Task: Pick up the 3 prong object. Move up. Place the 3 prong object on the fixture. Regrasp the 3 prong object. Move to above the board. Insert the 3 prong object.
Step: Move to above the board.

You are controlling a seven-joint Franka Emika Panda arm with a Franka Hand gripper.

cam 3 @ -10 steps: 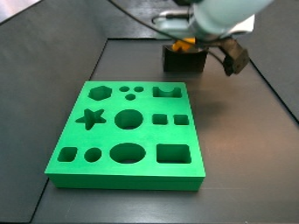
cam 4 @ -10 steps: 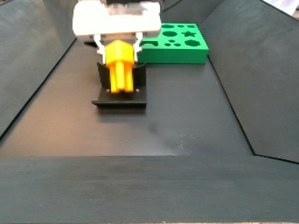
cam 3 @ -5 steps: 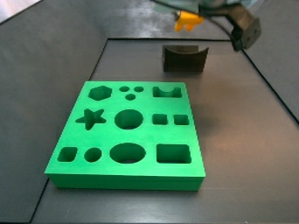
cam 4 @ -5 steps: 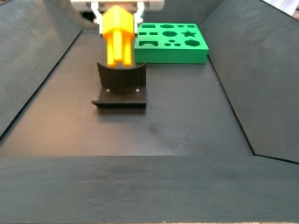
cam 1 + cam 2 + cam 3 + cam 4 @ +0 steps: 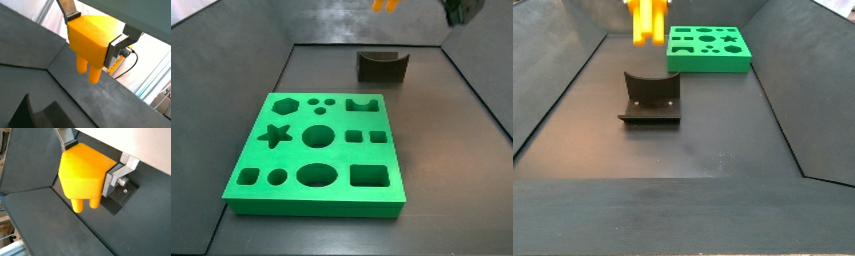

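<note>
I've got the block (image 5: 92,40) clamped in the gripper (image 5: 93,37), high above the fixture (image 5: 649,97). Jaws are shut on its upper body, one silver finger (image 5: 68,9) on one flat face, the other on the opposite face, prongs hanging down free.

Handling, my guess: hard moulded plastic, light, stiff, won't deform under the pads. The faces look smooth and a bit glossy, so it could slip or twist if the squeeze is light. The flat sides of the body are the place to hold, as now; not the prongs (image 5: 85,204), they're short and stubby and need to stay clear for the hole in the board (image 5: 318,153).

What I can't see: in both side views the block is cut off at the frame's upper edge, only the prong tips show (image 5: 385,5) (image 5: 645,22) in one, the prongs and the lower part of the body in the other, and the gripper body is out of frame there. I count two prongs clearly in both wrist views; the third is hidden behind them or not resolvable. The pad contact is partly hidden by the block itself. In a wrist view only a dark blurred corner (image 5: 37,116) below the block is visible, probably the fixture. Which board hole fits, I can't tell from here.
</note>
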